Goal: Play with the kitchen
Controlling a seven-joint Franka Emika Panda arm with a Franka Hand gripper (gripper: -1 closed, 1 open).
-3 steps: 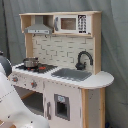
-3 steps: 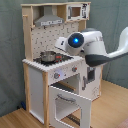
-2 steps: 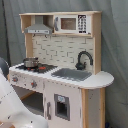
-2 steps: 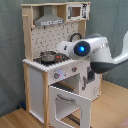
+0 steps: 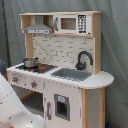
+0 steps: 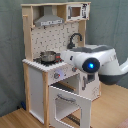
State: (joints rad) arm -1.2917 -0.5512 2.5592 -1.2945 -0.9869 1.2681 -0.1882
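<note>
While the arm (image 6: 95, 62) crossed the centre right of the second exterior view, we found the kitchen (image 6: 55, 60) standing on a wooden floor (image 6: 12, 120) against a grey-green curtain (image 6: 10, 50), filling the left and centre of that frame; in the first exterior view the kitchen (image 5: 62, 65) occupied most of the picture. We noted a small metal pot (image 5: 30, 62) on the stovetop (image 5: 37, 67) at mid left of the first exterior view, the sink (image 5: 72, 74) to its right, and the black faucet (image 5: 83, 59) curving up behind the basin. The hood (image 5: 38, 29) sat at upper left and the microwave (image 5: 73, 23) beside it at upper centre. In the second exterior view the oven door (image 6: 67, 102) hung open toward the lower centre, with knobs (image 6: 56, 76) just above it. A blue light (image 6: 90, 65) glowed on the arm's white housing, which covered the sink side of the counter. We could not tell how the jaws stood. A white part of the arm (image 5: 12, 110) filled the lower left of the first exterior view.
</note>
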